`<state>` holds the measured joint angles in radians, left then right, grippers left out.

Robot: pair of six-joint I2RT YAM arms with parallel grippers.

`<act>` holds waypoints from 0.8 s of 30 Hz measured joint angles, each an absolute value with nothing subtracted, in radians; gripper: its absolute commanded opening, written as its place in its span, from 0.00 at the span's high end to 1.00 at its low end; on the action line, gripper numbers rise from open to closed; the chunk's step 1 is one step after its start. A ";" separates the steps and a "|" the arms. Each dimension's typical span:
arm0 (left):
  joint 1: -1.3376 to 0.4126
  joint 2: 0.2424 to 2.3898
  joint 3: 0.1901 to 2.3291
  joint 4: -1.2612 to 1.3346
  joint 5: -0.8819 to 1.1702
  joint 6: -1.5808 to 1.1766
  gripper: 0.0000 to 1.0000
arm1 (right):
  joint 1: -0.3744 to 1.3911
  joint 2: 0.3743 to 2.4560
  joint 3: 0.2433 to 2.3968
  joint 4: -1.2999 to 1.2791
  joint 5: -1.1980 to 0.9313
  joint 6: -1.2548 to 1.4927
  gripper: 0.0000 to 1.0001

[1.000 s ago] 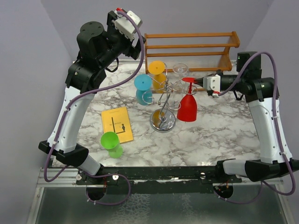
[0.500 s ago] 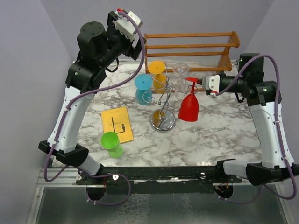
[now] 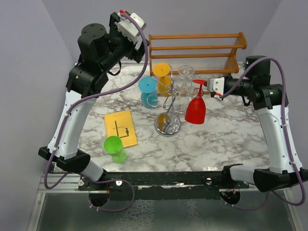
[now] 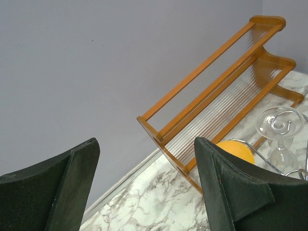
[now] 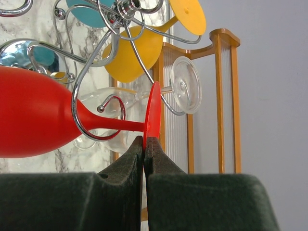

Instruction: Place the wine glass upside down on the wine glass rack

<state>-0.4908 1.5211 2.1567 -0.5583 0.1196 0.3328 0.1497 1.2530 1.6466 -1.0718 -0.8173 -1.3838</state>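
Note:
The red wine glass (image 3: 195,110) hangs bowl down beside the silver wire rack (image 3: 167,124). My right gripper (image 3: 204,84) is shut on the rim of its round foot. In the right wrist view the gripper (image 5: 145,142) pinches the foot's edge, the red glass (image 5: 38,120) extends left, and its stem lies inside a curled chrome arm of the rack (image 5: 77,84). My left gripper (image 3: 139,49) is held high at the back left, open and empty; in its wrist view (image 4: 144,144) nothing is between the fingers.
An orange glass (image 3: 161,72), a blue glass (image 3: 147,89) and a clear glass (image 3: 186,72) hang on the rack. A brown wooden shelf (image 3: 195,48) stands behind it. A green glass (image 3: 114,147) and a yellow booklet (image 3: 120,127) lie at the front left.
My right wrist has shifted slightly right, away from the rack, and the red glass's bowl has swung a little to the right. The left arm has not moved.

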 measured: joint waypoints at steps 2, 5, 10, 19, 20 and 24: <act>-0.491 1.520 2.153 -0.558 0.120 0.334 0.17 | 0.150 1.253 1.642 -1.067 -0.815 -1.384 0.99; -0.491 1.520 2.150 -0.560 0.120 0.337 0.17 | 0.150 1.257 1.635 -1.059 -0.816 -1.383 0.98; -0.490 1.520 2.150 -0.560 0.120 0.340 0.17 | 0.150 1.271 1.631 -1.047 -0.823 -1.382 0.97; -0.490 1.520 2.150 -0.560 0.120 0.350 0.17 | 0.151 1.281 1.612 -1.045 -0.846 -1.382 0.86; -0.490 1.520 2.150 -0.560 0.120 0.350 0.17 | 0.151 1.282 1.611 -1.045 -0.846 -1.383 0.85; -0.490 1.520 2.150 -0.562 0.120 0.351 0.17 | 0.151 1.281 1.609 -1.046 -0.846 -1.385 0.83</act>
<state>-0.4900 1.5200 2.1498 -0.5621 0.1196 0.3511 0.1509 1.2812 1.6089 -1.0458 -0.8459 -1.3849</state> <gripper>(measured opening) 0.828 0.151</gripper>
